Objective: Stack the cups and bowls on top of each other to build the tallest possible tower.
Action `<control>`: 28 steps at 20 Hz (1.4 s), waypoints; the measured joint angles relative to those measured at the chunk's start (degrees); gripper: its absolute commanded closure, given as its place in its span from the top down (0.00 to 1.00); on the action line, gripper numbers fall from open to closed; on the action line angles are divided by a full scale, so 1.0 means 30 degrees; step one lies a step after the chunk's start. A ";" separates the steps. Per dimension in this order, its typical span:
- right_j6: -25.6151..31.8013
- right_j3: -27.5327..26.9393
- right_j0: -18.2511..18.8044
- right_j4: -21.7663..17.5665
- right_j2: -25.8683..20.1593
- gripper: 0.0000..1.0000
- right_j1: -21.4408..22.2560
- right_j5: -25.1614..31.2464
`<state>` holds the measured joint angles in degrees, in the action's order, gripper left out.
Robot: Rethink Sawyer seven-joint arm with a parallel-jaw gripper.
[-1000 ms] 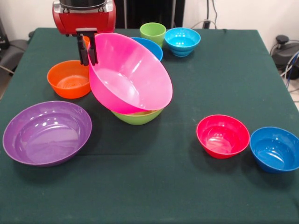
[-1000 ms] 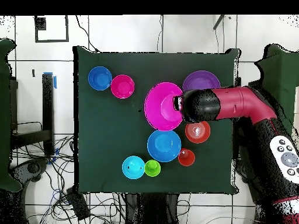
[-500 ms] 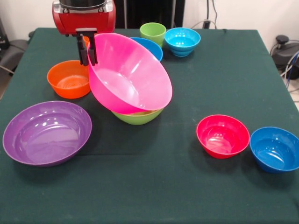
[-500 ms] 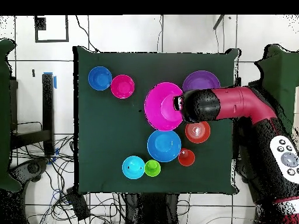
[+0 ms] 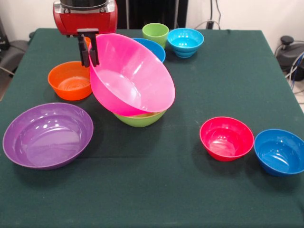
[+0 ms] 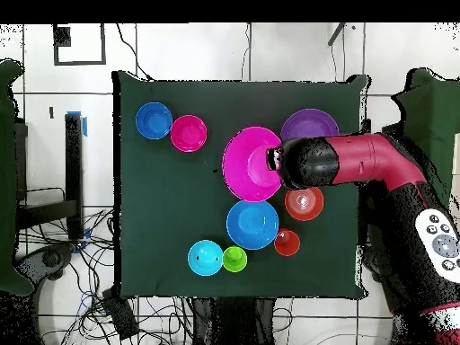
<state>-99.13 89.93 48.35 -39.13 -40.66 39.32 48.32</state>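
Note:
My gripper [image 5: 89,50] is shut on the far left rim of the huge pink bowl [image 5: 130,76], which hangs steeply tilted with its low side resting in the lime green bowl [image 5: 140,118]. From above, the gripper [image 6: 274,162] sits at the pink bowl's [image 6: 250,163] edge and the lime bowl is hidden. Loose on the table are the purple bowl [image 5: 47,135], orange bowl [image 5: 70,80], large blue bowl [image 5: 156,47], small light blue bowl [image 5: 185,42], red bowl [image 5: 226,137] and small blue bowl [image 5: 279,151]. The green cup [image 5: 155,33] stands at the back. The orange cup [image 6: 287,243] stands upright.
The dark green tablecloth [image 5: 199,85] covers the whole table. Cables and black stands lie on the floor off the table's sides. The red arm [image 6: 368,166] reaches in over the purple bowl [image 6: 310,124] and the orange bowl [image 6: 304,203].

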 measured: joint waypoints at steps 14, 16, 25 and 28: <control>0.0000 -0.0003 0.0022 0.0008 -0.0030 1.00 0.0004 0.0000; 0.0000 -0.0003 0.0022 0.0028 -0.0030 1.00 0.0004 0.0000; 0.0000 -0.0004 0.0334 0.0965 -0.0268 1.00 -0.0087 -0.0002; 0.0000 -0.0006 0.0898 0.1582 -0.0636 1.00 -0.0559 0.0000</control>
<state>-99.13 89.91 51.05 -34.39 -42.57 37.64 48.32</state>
